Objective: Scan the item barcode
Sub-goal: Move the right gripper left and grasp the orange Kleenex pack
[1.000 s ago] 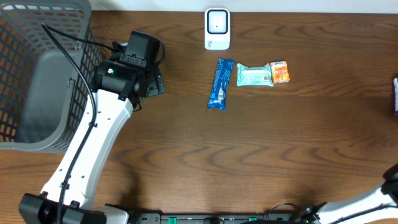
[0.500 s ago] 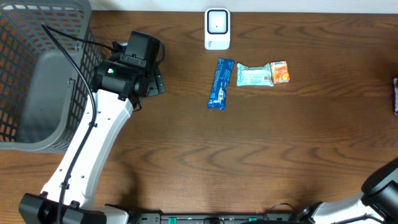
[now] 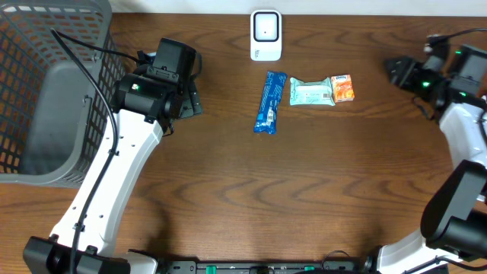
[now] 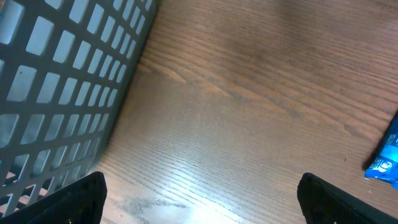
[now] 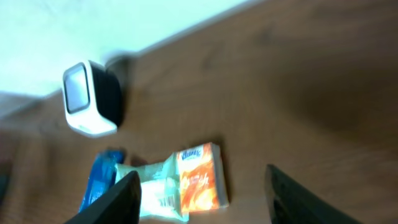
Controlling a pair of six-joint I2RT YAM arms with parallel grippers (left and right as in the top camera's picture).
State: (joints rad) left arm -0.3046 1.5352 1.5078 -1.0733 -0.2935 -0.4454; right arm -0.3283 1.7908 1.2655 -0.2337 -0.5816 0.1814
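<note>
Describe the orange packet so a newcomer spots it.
On the wooden table, find the white scanner at the middle of the far edge; three packets lie in a row just in front of it. The orange packet is the right end, against the pale teal packet, the smallest and the only orange one.

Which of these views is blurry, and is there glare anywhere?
Right wrist view: blurred throughout, the scanner and orange packet smeared. Left wrist view: a pale glare patch on the wooden table beside the basket. Overhead view: sharp, evenly lit.
</note>
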